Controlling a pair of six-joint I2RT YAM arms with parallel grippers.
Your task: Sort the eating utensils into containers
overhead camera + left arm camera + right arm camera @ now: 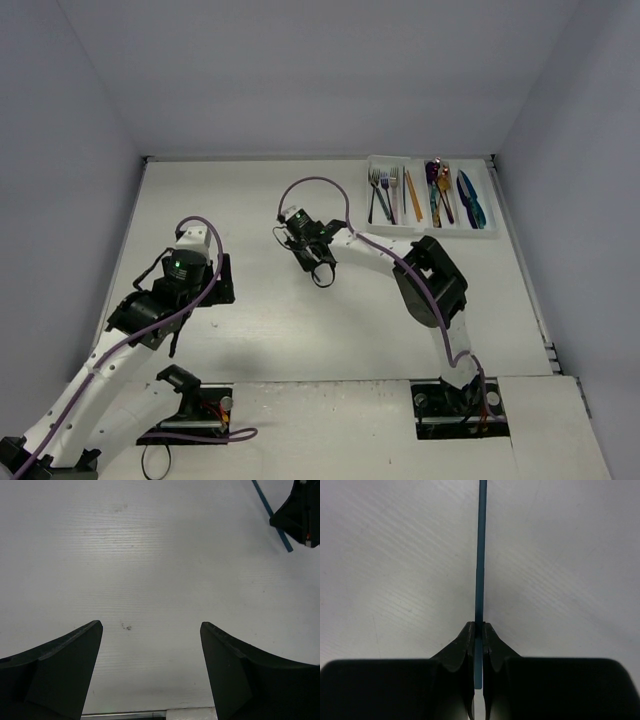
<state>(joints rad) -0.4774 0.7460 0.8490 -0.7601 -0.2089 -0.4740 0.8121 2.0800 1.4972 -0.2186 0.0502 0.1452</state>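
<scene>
Table [250, 330]: white, walled on three sides, both arms reaching over it.
Tray [395, 158]: far right corner, long compartments running near to far; silver forks [380, 185], copper stick [408, 195], spoons [437, 185] and blue knives [470, 200] lying inside.
Right gripper [479, 627]: mid-table, clamped tight on the blue stick [480, 555] close to one end.
Left gripper [151, 630]: spread wide, holding nothing, well above bare table on the left, well apart from the tray.
Blue stick: long axis straight ahead of the fingers; lifted or resting, unclear.
Route: tray far and rightward of the grip, right arm much nearer; probably a turn needed to match the compartments.
Obstacles: none visible between; the utensils in the tray narrow the landing.
</scene>
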